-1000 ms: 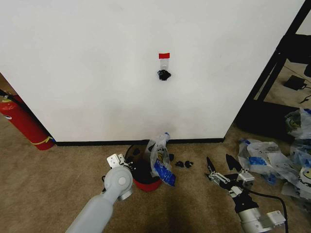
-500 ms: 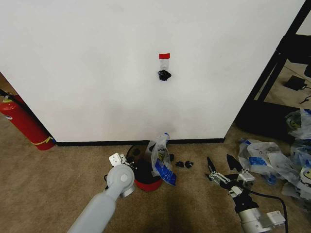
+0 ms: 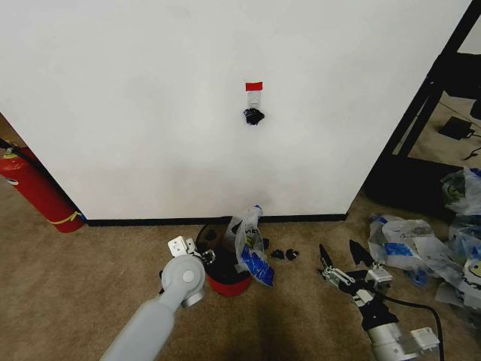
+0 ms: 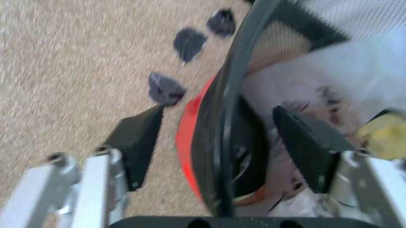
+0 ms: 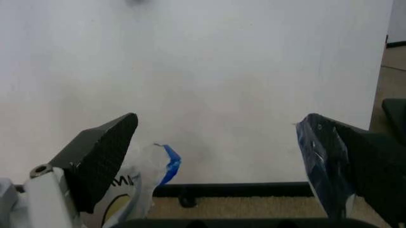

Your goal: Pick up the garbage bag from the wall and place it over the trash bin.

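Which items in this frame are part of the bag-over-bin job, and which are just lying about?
Part of the job:
- thin white plastic garbage bag with blue handles, draped on the bin
- round black wire-mesh trash bin with red base
- plain white wall with hook and red tape
- left gripper, open astride the bin rim

Lying about:
- red fire extinguisher
- heap of white-and-blue plastic bags
- right gripper, open, idle
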